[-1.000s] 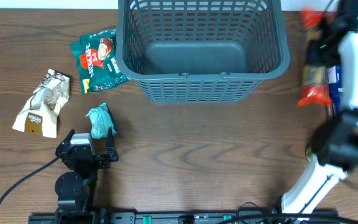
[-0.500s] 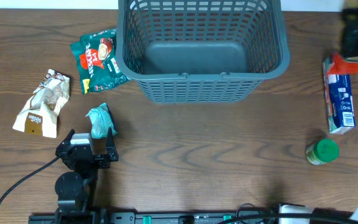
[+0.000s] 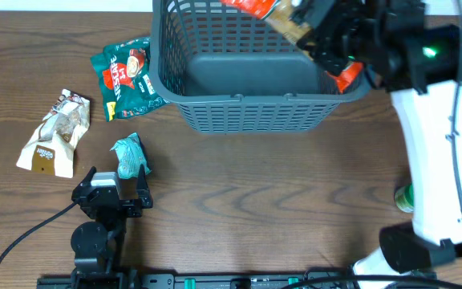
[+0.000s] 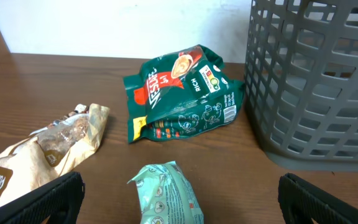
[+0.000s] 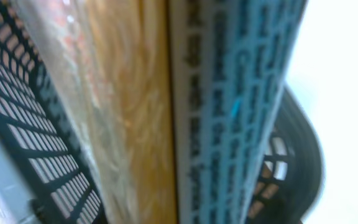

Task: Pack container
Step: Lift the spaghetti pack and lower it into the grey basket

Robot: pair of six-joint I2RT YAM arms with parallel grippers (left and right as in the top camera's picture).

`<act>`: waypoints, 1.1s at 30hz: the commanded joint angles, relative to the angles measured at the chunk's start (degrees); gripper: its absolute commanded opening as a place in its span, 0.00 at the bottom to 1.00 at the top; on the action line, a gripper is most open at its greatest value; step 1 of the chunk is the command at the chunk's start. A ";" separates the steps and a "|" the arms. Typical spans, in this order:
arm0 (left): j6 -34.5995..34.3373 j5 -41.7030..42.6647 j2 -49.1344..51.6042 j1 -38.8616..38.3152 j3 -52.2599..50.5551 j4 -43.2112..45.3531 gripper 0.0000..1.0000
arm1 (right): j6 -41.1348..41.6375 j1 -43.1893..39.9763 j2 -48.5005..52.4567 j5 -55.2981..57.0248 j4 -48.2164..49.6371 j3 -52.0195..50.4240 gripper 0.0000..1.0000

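The container, a large dark grey lattice basket (image 3: 255, 100), stands at the back middle; its wall also shows in the left wrist view (image 4: 316, 81). My right gripper (image 3: 327, 40) is over the basket's right side, shut on an orange and red snack packet (image 3: 275, 16) held above the inside. In the right wrist view the packet (image 5: 135, 112) fills the frame and hides the fingers; basket lattice (image 5: 17, 124) shows behind it. My left gripper (image 3: 119, 178) is open at the front left, with a teal packet (image 3: 128, 154) lying on the table beyond and below its fingertips (image 4: 179, 211).
A green Nescafe bag (image 3: 127, 76) lies just left of the basket and a beige snack bag (image 3: 54, 132) lies further left. A green-lidded jar (image 3: 405, 198) stands at the front right, partly hidden by the right arm.
My right arm has swung from the table's right edge to above the basket, carrying the orange and red packet. The left arm has not moved.
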 commanded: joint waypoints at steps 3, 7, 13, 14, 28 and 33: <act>0.37 -0.26 -0.35 0.33 -1.40 -0.44 0.98 | -5.86 0.96 2.69 -1.29 -0.55 1.11 0.01; 0.37 -0.26 -0.35 0.33 -1.40 -0.44 0.99 | -7.91 1.40 5.62 -2.43 -3.56 1.09 0.01; 0.37 -0.26 -0.35 0.33 -1.40 -0.44 0.98 | -8.48 4.15 10.03 -2.60 -4.48 1.07 0.01; 0.37 -0.26 -0.35 0.33 -1.40 -0.44 0.99 | -8.79 4.68 10.58 -2.60 -4.50 1.07 0.01; 0.37 -0.26 -0.35 0.33 -1.40 -0.44 0.99 | -9.20 7.61 16.31 -1.16 -5.07 0.96 0.01; 0.37 -0.26 -0.35 0.33 -1.40 -0.44 0.98 | -9.20 6.12 16.48 -1.09 -5.60 0.96 0.01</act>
